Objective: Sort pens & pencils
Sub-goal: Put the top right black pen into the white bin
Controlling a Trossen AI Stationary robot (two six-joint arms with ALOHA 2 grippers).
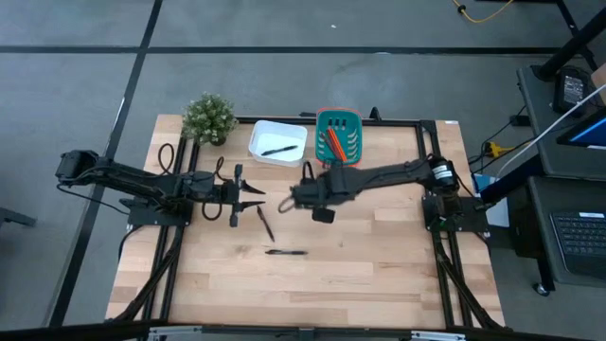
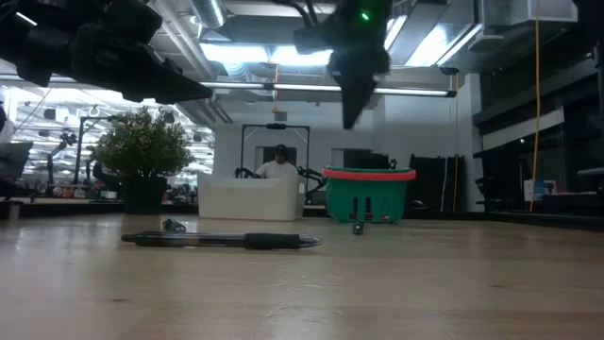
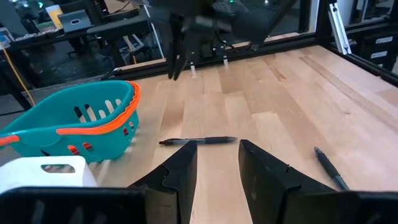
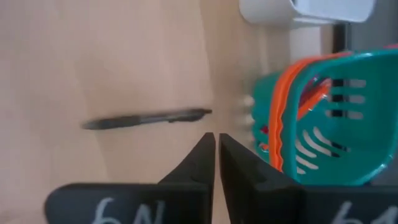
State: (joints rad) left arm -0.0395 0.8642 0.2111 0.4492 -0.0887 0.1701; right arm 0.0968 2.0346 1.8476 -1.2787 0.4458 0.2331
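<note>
Three black pens lie flat on the wooden table: one slanted near the middle, one nearer the front edge and one in front of the teal basket. A fourth pen lies in the white tray. Orange-red pencils lie in the teal basket. My right gripper hangs shut and empty above the table, just right of the slanted pen, pointing steeply down. My left gripper stands open at the table's left, level, facing that same pen.
A potted plant stands at the table's far left corner, beside the tray. Tray and basket stand side by side at the far edge. A person sits in the room beyond the table. Bare wood lies toward the near edge.
</note>
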